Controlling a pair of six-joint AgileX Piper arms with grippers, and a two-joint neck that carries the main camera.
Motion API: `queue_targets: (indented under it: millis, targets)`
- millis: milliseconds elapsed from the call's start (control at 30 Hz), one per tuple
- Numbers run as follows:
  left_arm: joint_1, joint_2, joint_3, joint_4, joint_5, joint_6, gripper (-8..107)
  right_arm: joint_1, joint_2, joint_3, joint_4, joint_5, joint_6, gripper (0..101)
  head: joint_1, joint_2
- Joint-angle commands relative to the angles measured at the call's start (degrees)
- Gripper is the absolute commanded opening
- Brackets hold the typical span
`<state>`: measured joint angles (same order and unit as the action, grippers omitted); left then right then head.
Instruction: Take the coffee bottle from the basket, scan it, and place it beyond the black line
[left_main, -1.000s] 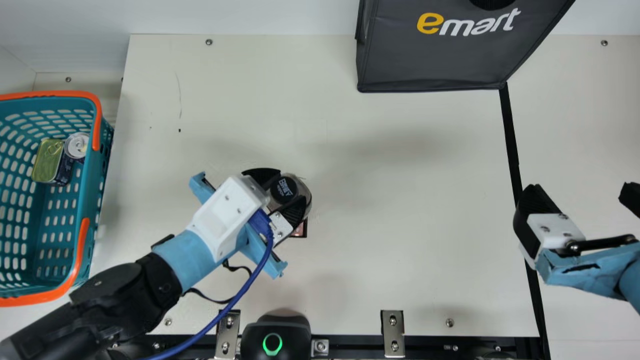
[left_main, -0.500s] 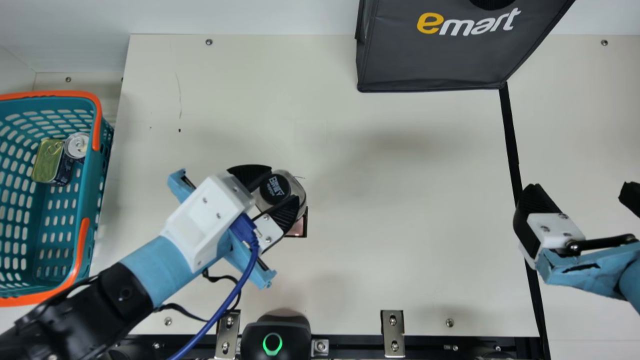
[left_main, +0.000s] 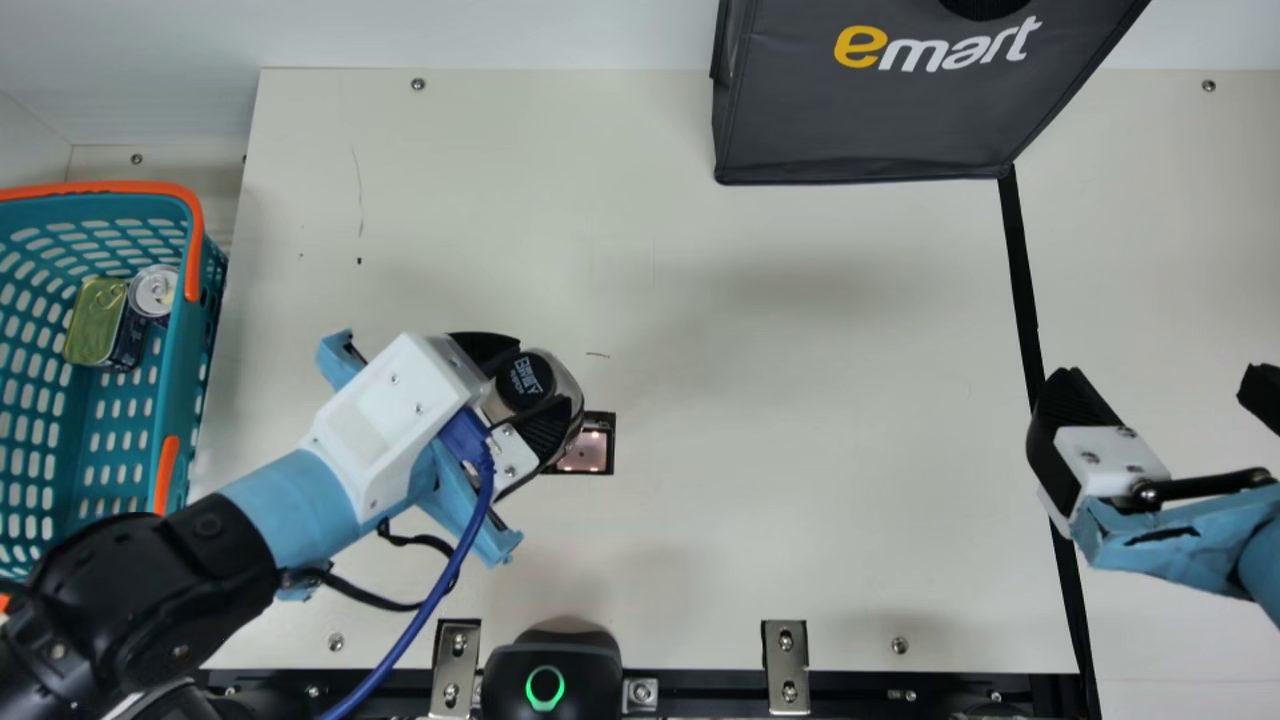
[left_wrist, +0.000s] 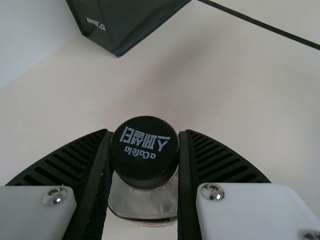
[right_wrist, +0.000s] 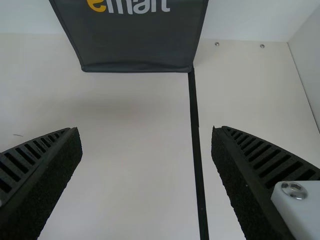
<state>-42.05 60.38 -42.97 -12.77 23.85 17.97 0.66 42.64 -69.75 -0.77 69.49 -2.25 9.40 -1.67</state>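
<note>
Main view: left gripper (left_main: 545, 376) clasps coffee bottle (left_main: 526, 381), lit window (left_main: 589, 450) at bottle's five o'clock, probably for scanning; right gripper (left_main: 1158, 376), fingers wide.

Bright even light, soft shadows, faint metallic glare

Baskets: one, teal perforated plastic with orange handles (left_main: 212, 300), left. Inside, metal containers: apparently two, a rectangular tin with a gold-green lid (left_main: 95, 320) and a round silver-topped can (left_main: 154, 291); crowded there, so count fair rather than sure. Bottles: one, clear-bodied with a round black cap (left_main: 526, 381). Bags: one, dark grey fabric (left_main: 860, 120), far side. Lines: one, long, black (left_main: 1022, 290), right. Scanners: one, black with a green ring (left_main: 590, 655), near edge. Long silver metal brackets (left_main: 457, 668): two, near edge.
</note>
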Motion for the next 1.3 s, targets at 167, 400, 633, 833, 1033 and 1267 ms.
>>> queue_targets:
  millis: [167,400,633,833,1033,1267]
  targets:
    - [5.1,1.1,0.2,-16.5,1.9,18.9,10,0.0,0.0,0.0,0.0,0.0,0.0,91,-1.5,0.1]
    - [11.8,2.1,0.0,-28.0,5.9,32.2,10,0.0,0.0,0.0,0.0,0.0,0.0,91,-1.5,0.1]
    - [19.0,3.3,0.1,-36.5,10.5,43.3,10,0.0,0.0,0.0,0.0,0.0,0.0,91,-1.5,0.1]
    - [23.6,4.2,0.3,-41.1,13.4,50.2,10,0.0,0.0,0.0,0.0,-0.1,0.0,91,-1.5,0.1]
    - [25.9,4.6,0.8,-43.8,14.7,54.0,10,0.0,0.0,0.0,0.0,-0.1,0.0,91,-1.5,0.1]
    - [25.0,5.2,0.1,-45.0,13.2,54.3,10,0.0,0.0,0.0,0.0,-0.1,0.0,91,-1.5,0.1]
